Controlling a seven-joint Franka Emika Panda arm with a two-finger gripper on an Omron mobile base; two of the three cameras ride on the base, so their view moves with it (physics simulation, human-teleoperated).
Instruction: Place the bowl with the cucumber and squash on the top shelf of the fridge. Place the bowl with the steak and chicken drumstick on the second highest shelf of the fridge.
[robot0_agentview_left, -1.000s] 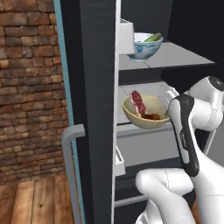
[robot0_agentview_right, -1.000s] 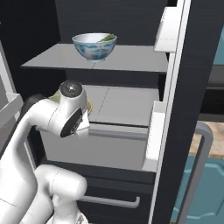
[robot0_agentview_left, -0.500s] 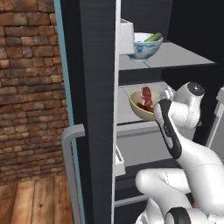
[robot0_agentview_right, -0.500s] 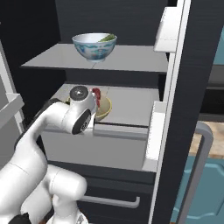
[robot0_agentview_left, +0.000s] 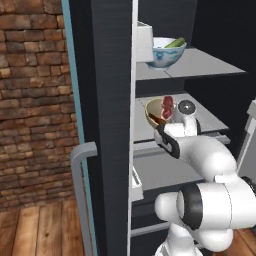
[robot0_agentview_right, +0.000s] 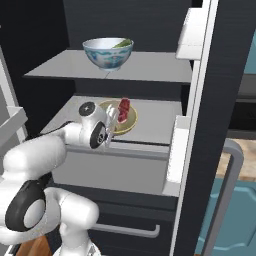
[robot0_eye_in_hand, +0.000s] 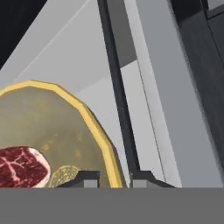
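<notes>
So the patterned bowl with the cucumber and squash is already sitting on the top shelf — you can see the cucumber poking over the rim. That half looks sorted.

What's in hand now is the tan-yellow bowl with the steak in it. The gripper is pinched shut on the bowl's rim, one finger inside and one outside the wall, and the bowl is over the front part of the second highest shelf. I can't really make out the chicken drumstick, there's just a dark bit down in the bowl in the left base view. Can't tell for sure either whether the bowl's bottom is touching the shelf yet.

My take on doing this bit well:

- keep the bowl level, since it looks a bit tipped in the left base view and the steak stands up against the wall
- carry it a little further in so the whole base is on the shelf panel, not hanging near the front lip
- lower until it's properly seated before letting go — dropping it could roll the meat out
- open the fingers, then back the hand straight out the way it points, so the inner finger doesn't hook the rim and drag the bowl off

Watch the door bins on the right too.
</notes>
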